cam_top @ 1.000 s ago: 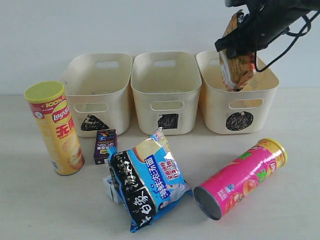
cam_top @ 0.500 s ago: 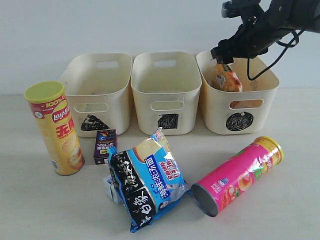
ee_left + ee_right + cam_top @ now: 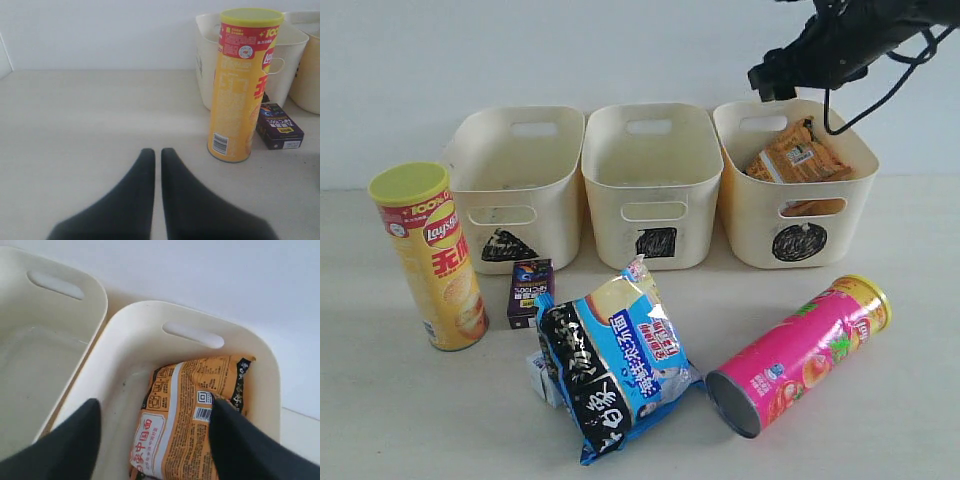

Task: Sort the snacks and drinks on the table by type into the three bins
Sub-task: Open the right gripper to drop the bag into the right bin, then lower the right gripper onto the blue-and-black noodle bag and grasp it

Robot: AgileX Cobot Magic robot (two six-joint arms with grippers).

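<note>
The orange-white bag (image 3: 795, 160) (image 3: 180, 430) lies inside the circle bin (image 3: 800, 240) (image 3: 150, 310). My right gripper (image 3: 770, 80) (image 3: 155, 407) hangs open above it and holds nothing. On the table (image 3: 900, 420) the yellow Lay's tube (image 3: 430, 255) (image 3: 240, 90) stands upright beside the dark purple carton (image 3: 530, 292) (image 3: 279, 132). The blue-black-white bag (image 3: 615, 365) lies in front, covering most of the white and blue carton (image 3: 536, 372). The pink tube (image 3: 800, 355) lies on its side. My left gripper (image 3: 157, 152) is shut and empty, low over bare table.
The triangle bin (image 3: 515, 180) (image 3: 207, 60) and the square bin (image 3: 653, 180) (image 3: 50, 340) stand side by side left of the circle bin, against a white wall. Neither shows anything inside. A black cable loops from the right arm (image 3: 880, 30).
My right gripper let go of the orange-white bag, which dropped and settled flat in the circle bin. The gripper then rose. The pink tube shifted slightly.
</note>
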